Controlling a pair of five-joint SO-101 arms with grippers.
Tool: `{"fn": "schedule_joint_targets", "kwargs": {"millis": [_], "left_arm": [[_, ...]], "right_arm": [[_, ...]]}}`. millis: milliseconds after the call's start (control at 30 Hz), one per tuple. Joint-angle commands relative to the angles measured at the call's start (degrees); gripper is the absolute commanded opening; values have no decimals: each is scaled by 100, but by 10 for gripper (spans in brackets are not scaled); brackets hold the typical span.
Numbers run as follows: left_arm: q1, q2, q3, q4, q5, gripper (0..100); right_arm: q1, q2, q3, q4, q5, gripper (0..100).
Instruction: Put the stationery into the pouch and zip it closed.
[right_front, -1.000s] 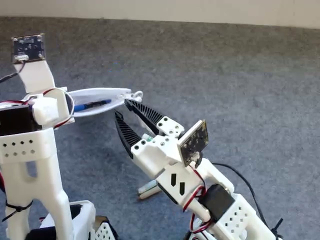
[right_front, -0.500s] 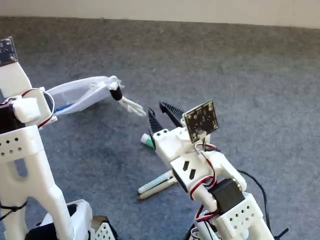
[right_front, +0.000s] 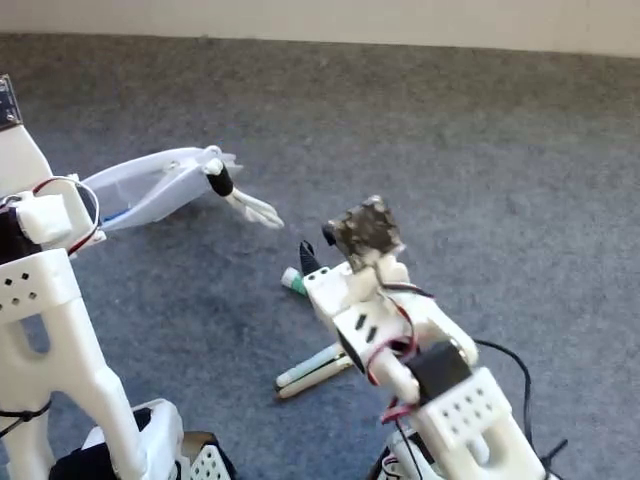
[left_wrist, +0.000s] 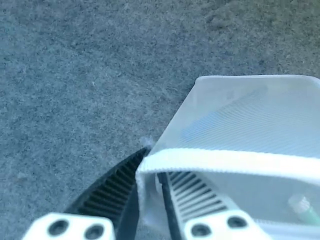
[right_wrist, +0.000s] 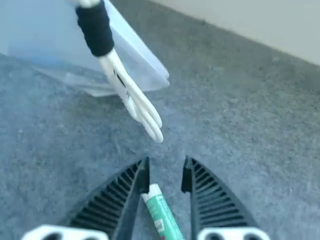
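Note:
My left gripper (left_wrist: 150, 197) is shut on the edge of the translucent pouch (left_wrist: 250, 120), holding it tilted above the carpet at the left (right_front: 150, 190). A blue pen (right_front: 117, 213) lies inside it. The pouch's white pull strap with a black band (right_front: 240, 203) dangles from its free end (right_wrist: 131, 95). My right gripper (right_wrist: 165, 172) is open, well above the carpet (right_front: 315, 246), with a green-and-white pen (right_wrist: 162, 216) lying below its fingers (right_front: 292, 281). Two more pale pens (right_front: 312, 368) lie together nearer the arm bases.
Grey carpet (right_front: 480, 150) covers the whole surface, with open room to the right and back. A pale wall edge (right_front: 400, 20) runs along the far side. The white arm bases (right_front: 60, 340) stand at the front.
The left arm shifted the pouch, so its strap now hangs free. The right gripper drew back from the pouch and came down over the green-and-white pen.

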Motion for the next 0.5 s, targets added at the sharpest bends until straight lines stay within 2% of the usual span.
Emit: {"fn": "schedule_joint_targets", "kwargs": {"millis": [0,200,467], "left_arm": [[-145,-57,-66,-79,9,5],[-145,-57,-48,-97,0,5],[-154,-57,-40,-97,-9,5]], "right_arm": [[4,971,-136,-4,88,111],[-84,2404,-734,22,88,183],[-171,3653,-1209,4,97,186]]}}
